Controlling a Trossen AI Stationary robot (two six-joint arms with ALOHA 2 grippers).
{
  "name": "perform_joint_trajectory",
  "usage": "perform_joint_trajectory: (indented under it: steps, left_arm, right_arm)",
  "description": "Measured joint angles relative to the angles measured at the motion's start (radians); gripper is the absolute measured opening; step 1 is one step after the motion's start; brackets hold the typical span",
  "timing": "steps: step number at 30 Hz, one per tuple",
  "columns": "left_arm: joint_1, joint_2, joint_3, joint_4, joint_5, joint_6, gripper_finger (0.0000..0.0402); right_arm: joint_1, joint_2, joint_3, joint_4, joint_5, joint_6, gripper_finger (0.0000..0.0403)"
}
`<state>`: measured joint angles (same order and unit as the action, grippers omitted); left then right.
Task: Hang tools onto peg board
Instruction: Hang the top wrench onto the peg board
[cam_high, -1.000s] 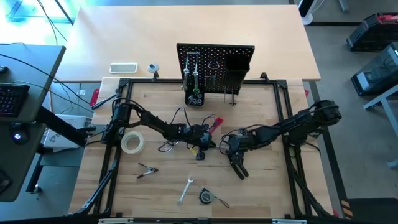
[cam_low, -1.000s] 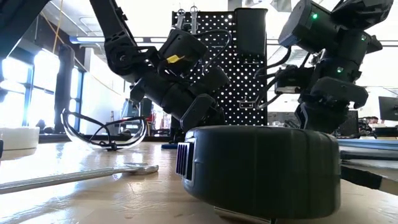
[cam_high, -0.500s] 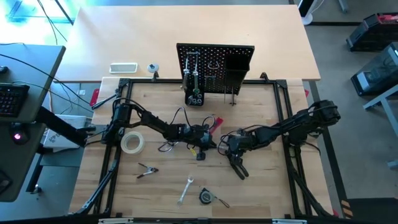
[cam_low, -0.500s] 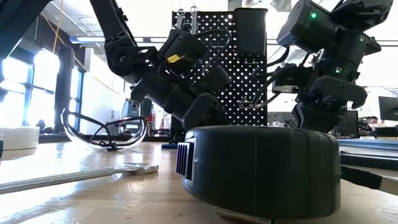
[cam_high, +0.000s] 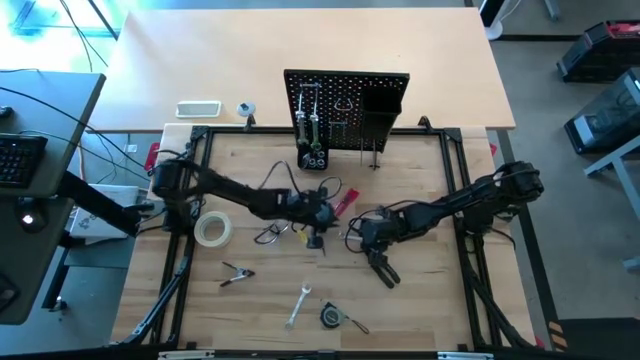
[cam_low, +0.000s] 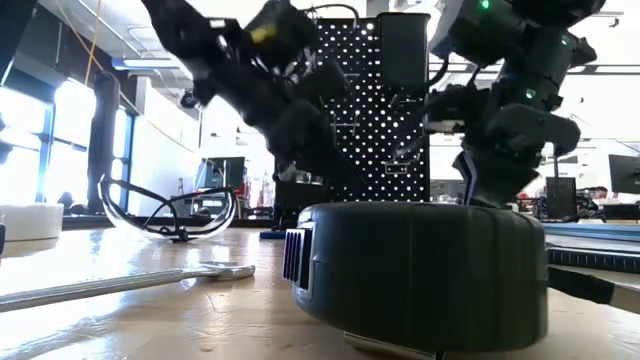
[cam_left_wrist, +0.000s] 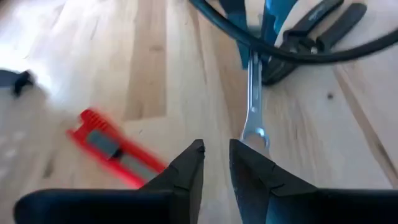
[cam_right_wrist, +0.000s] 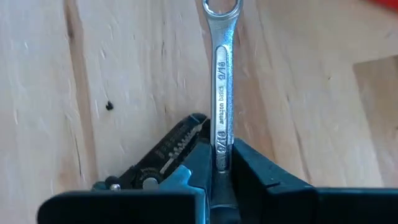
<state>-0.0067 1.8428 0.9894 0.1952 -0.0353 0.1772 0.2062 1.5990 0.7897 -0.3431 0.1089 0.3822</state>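
Observation:
My right gripper (cam_right_wrist: 221, 163) is shut on a silver wrench (cam_right_wrist: 220, 74) near the table's middle. In the left wrist view the same wrench (cam_left_wrist: 252, 93) runs out of my right gripper (cam_left_wrist: 268, 18). My left gripper (cam_left_wrist: 216, 155) hovers just short of the wrench's free end, its fingers slightly apart with nothing between them. The black peg board (cam_high: 347, 105) stands upright at the far edge with tools hanging on it. A red-handled tool (cam_left_wrist: 115, 149), clear glasses (cam_low: 165, 210) and a tape roll (cam_high: 212, 230) lie on the table. My right gripper pinches one end of the wrench's shank (cam_right_wrist: 221, 152) between its two fingers. The fingers slant down from the table's right side and lie along the wrench, which sticks straight out past them. Its free end (cam_right_wrist: 221, 9) points toward my left gripper.
Black-handled pliers (cam_right_wrist: 165, 152) lie on the table under my right gripper. Nearer the front edge lie small pliers (cam_high: 237, 273), another wrench (cam_high: 298, 305) and a tape measure (cam_high: 332, 316). A white tray (cam_high: 198, 108) sits behind the frame, at the far left.
My left gripper has risen from the table and drawn back a little toward the far left. My right gripper has edged up slightly. The tools lying on the table have stayed where they were.

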Motion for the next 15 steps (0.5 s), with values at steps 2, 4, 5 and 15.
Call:
perform_joint_trajectory:
  steps: [2, 4, 5, 15]
  left_arm:
    - [0.000, -0.061, 0.000, -0.082, -0.029, 0.012, 0.0076]
    - [0.000, -0.130, 0.000, -0.150, -0.062, 0.018, 0.0081]
    - [-0.001, -0.170, 0.001, -0.173, -0.077, 0.019, 0.0083]
    - [-0.001, -0.521, 0.001, -0.274, -0.136, 0.045, 0.0088]
  right_arm:
    - [0.003, 0.000, 0.020, -0.018, 0.016, -0.010, 0.0034]
    - [0.006, 0.000, 0.041, -0.029, 0.038, -0.024, 0.0033]
    - [0.007, -0.001, 0.051, -0.038, 0.045, -0.026, 0.0033]
    - [0.030, -0.002, 0.160, -0.073, 0.190, -0.078, 0.0033]
